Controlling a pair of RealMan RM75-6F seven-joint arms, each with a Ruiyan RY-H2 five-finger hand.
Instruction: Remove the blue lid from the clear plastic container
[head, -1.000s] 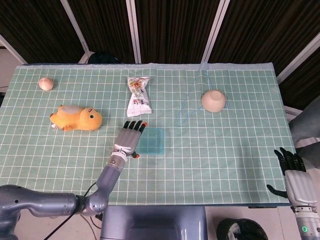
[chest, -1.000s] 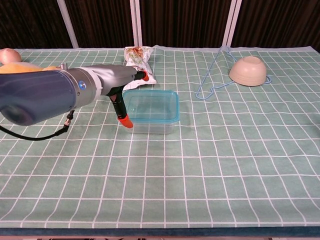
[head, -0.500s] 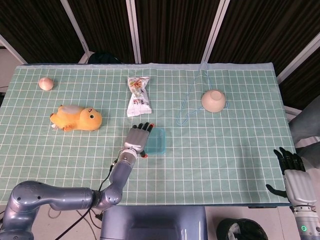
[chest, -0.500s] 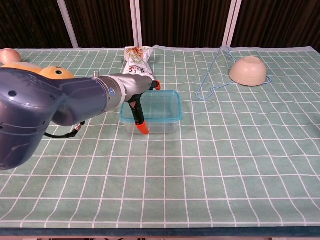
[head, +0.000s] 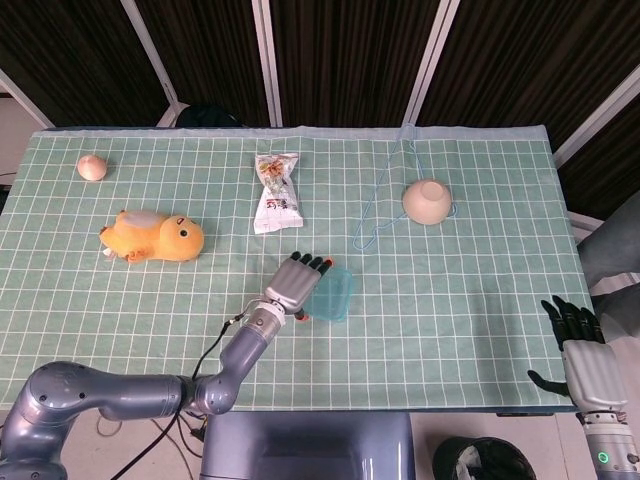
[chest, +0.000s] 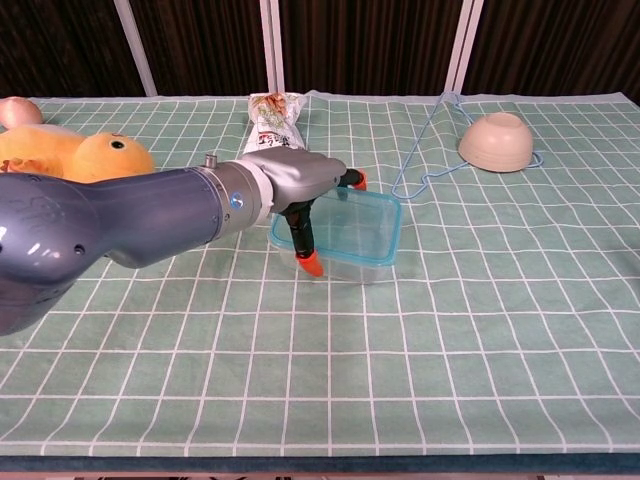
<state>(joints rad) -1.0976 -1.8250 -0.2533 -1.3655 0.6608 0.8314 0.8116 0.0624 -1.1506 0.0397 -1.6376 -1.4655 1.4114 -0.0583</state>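
A clear plastic container (chest: 352, 245) with its blue lid (chest: 345, 222) on sat near the middle of the green checked table (head: 450, 300), nothing visible inside. The left hand (head: 295, 283) rested across the lid's left side, fingers spread and thumb down the near wall. The right hand (head: 585, 355) hung open off the table's right edge. A beige bowl (head: 427, 201) lay upside down far right.

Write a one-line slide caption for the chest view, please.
Left hand rests on the lidded clear container; snack bag, bowl and toy lie behind.
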